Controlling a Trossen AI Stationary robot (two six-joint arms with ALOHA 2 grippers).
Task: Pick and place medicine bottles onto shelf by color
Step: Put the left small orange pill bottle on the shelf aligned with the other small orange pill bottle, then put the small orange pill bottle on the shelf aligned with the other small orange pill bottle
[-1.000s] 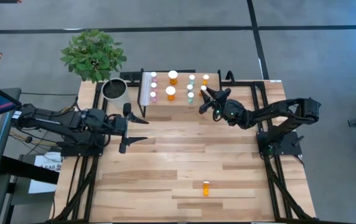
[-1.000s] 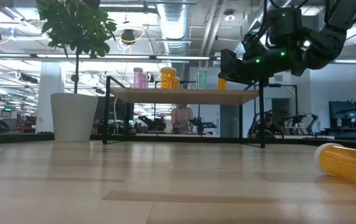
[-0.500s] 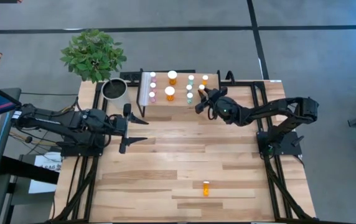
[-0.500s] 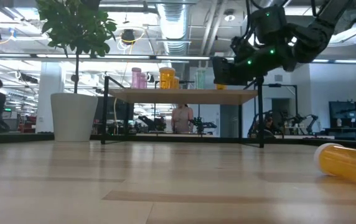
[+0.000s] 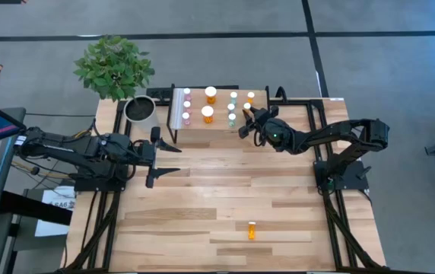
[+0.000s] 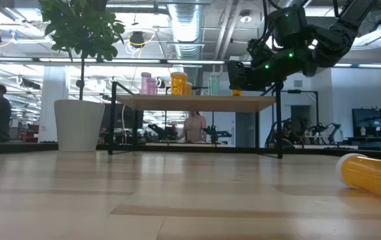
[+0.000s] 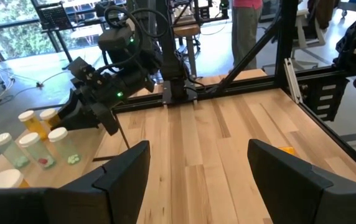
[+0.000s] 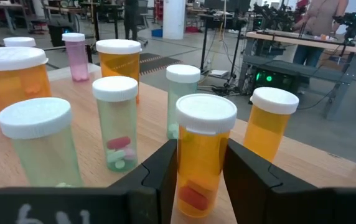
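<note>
In the high view, the right gripper [image 5: 246,122] is at the right end of the shelf [image 5: 178,110], near the top middle of the picture. Its two fingers [image 8: 165,165] are pinching a small orange bottle [image 8: 204,158] with a white cap, one finger on each side of it (you see this best in the right wrist view, where the bottle stands upright between them in the lower middle). Around it on the shelf stand the other medicine bottles [image 8: 117,121]: pale green ones just beside it, another orange one [image 8: 268,130] on the other side, big orange ones and a pink one farther back. In the low view the gripper sits at the upper right, level with the shelf top. One more orange bottle [image 5: 252,230] lies on its side on the table [image 5: 202,190], low in the high view and well apart from both arms. The left gripper [image 5: 166,156] waits at the middle left of the high view, over the table, with its fingers spread wide and holding nothing. A plant pot [image 5: 139,109] stands just left of the shelf.
</note>
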